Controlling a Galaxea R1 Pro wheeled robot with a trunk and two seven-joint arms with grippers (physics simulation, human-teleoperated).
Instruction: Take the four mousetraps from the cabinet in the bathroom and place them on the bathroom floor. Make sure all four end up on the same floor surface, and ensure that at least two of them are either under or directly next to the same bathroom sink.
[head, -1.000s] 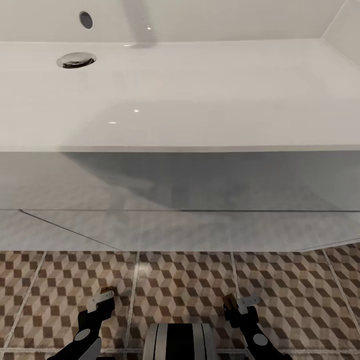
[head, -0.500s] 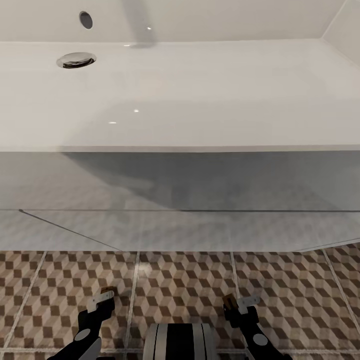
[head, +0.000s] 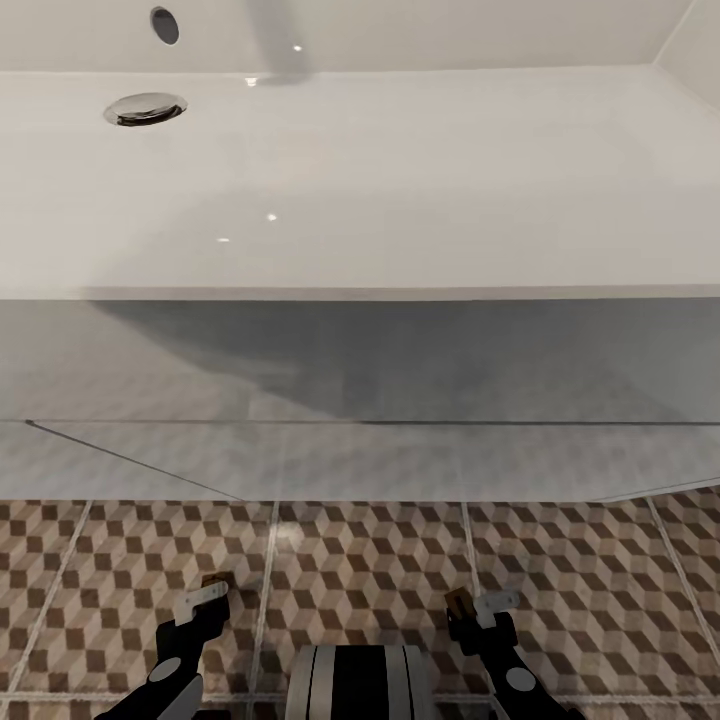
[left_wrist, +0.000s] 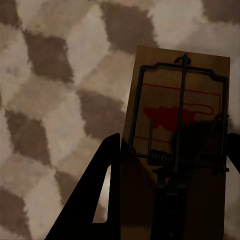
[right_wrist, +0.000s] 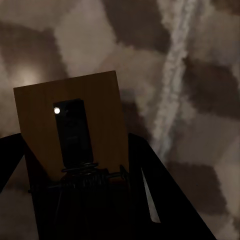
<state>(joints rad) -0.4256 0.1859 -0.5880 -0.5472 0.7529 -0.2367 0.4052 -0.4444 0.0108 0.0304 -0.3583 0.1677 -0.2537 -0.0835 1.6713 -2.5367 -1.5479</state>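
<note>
With the head view tipped slightly down since a moment ago, the left gripper (head: 205, 597) and right gripper (head: 478, 607) each stay clamped on a mousetrap (left_wrist: 175, 135) over the bathroom floor (head: 370, 560), just short of the sink (head: 400, 180), ready for lowering.

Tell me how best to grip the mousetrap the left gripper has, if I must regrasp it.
Grip the mousetrap across its two long edges at the spring end, as the left gripper does now, coming in lengthwise from that end. The flat board offers parallel sides there, and the fingers probably stay clear of the wire bar.
</note>
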